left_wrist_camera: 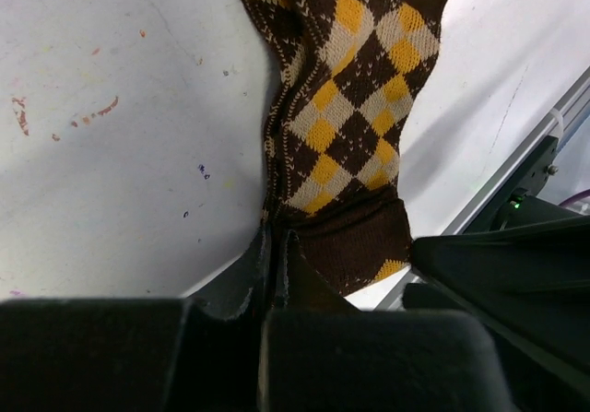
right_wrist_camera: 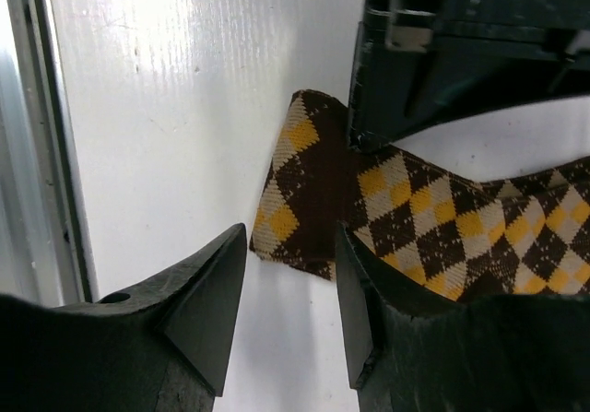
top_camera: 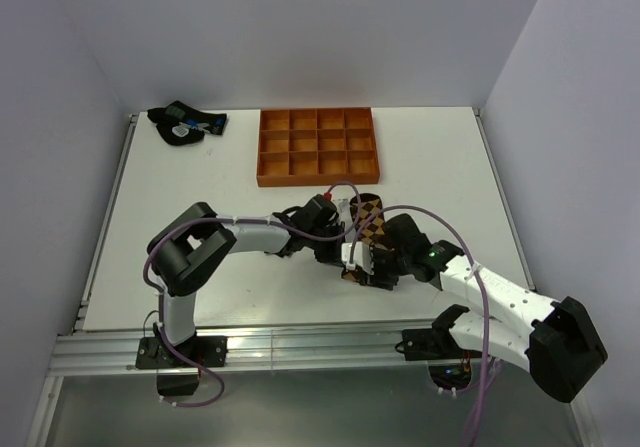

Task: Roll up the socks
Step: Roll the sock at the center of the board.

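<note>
The long brown-and-yellow argyle sock (top_camera: 370, 219) lies flat on the white table near its front middle. My left gripper (left_wrist_camera: 277, 246) is shut on the sock's (left_wrist_camera: 350, 126) brown edge by the cuff end; in the top view it sits at the sock's left side (top_camera: 335, 229). My right gripper (right_wrist_camera: 290, 235) is open, low over the table, its fingers straddling the corner of the sock's (right_wrist_camera: 415, 218) end without closing on it. The left gripper (right_wrist_camera: 433, 52) shows just beyond. The short black ankle sock is out of view.
An orange compartment tray (top_camera: 318, 145) stands at the back middle. A dark sock bundle with blue and white marks (top_camera: 185, 124) lies at the back left. The table's metal front rail (right_wrist_camera: 37, 154) runs close beside my right gripper.
</note>
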Motion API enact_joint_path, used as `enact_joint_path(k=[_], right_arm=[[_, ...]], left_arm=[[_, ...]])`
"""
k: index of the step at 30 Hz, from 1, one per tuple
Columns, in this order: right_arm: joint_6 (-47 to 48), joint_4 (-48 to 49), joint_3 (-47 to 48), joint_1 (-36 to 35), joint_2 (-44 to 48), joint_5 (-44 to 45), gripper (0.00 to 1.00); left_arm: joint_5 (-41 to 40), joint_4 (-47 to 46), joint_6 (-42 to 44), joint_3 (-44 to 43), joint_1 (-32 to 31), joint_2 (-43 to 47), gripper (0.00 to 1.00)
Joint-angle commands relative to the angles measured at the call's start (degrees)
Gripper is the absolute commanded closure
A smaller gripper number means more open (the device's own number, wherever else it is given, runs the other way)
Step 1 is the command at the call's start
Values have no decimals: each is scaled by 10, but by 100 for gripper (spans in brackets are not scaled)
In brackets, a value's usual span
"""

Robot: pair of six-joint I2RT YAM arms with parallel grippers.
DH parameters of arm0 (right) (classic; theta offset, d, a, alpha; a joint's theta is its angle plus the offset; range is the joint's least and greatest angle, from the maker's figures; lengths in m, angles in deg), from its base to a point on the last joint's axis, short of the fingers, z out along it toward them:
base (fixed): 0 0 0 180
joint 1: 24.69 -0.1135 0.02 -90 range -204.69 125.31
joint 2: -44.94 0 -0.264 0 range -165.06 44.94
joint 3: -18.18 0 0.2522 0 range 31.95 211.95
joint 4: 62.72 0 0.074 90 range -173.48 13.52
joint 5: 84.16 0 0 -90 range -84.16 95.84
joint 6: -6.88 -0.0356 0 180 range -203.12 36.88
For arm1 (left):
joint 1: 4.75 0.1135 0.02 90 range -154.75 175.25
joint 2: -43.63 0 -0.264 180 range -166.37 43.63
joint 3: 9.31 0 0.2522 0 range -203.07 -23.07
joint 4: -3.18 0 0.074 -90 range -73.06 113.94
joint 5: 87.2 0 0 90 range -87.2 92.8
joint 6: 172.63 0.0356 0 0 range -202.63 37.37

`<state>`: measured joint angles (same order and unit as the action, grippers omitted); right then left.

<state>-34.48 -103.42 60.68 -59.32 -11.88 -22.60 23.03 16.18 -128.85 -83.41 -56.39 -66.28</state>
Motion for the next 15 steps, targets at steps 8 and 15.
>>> enact_joint_path(k=[8,15], right_arm=[[12,87,-32,-59,-8,79,47],[8,99,-43,-81,-29,113,46]], left_arm=[[1,37,10,-20,3,-33,100],[13,30,2,-23,3,-35,100]])
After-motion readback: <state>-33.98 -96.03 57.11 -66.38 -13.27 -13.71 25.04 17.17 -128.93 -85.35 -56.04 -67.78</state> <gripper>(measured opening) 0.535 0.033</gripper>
